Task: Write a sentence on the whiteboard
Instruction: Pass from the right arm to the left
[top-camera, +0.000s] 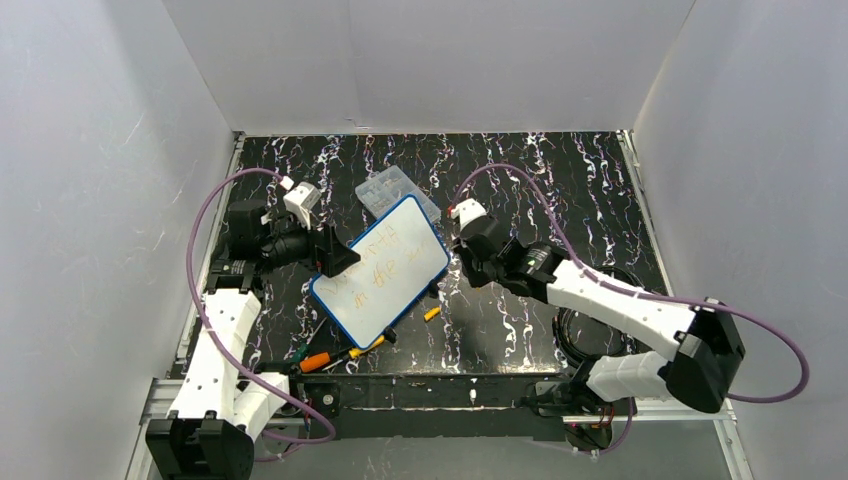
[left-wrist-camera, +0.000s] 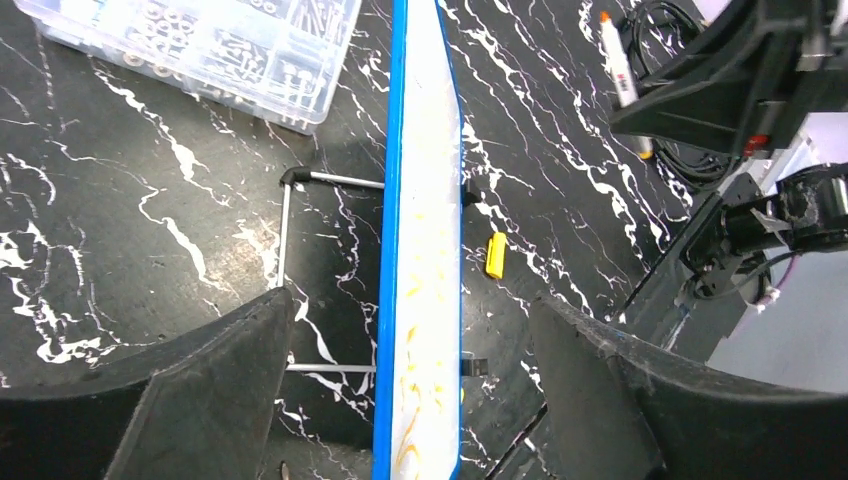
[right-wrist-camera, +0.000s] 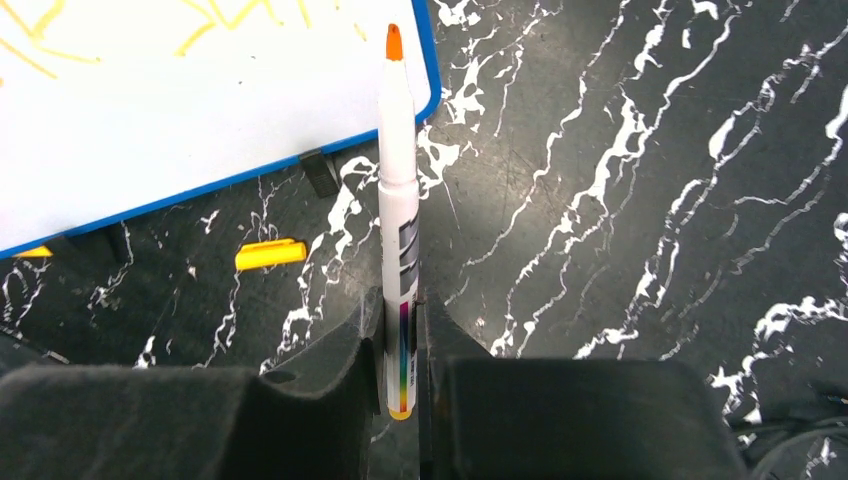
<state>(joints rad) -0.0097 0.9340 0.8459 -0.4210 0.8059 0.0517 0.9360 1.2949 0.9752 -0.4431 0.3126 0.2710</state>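
Looking down from above, the whiteboard (top-camera: 380, 275) sits tilted at mid-table, just near of the clear box (top-camera: 395, 190), with the sentence (top-camera: 385, 255) slanting across it. The left gripper (top-camera: 335, 258) is at its left rim, the right gripper (top-camera: 462, 255) just off its right rim.

From the left wrist, the board shows edge-on between jaws standing wide, neither touching it; a wire stand (left-wrist-camera: 284, 240) props it. It is probably light, stiff and slick, apt to skid or tip under pen pressure, so the blue rim is the place to brace it.

From the right wrist, the jaws pinch the marker (right-wrist-camera: 398, 200) near its tail, its orange tip beside the board's corner. Slim and smooth, it may swivel there.
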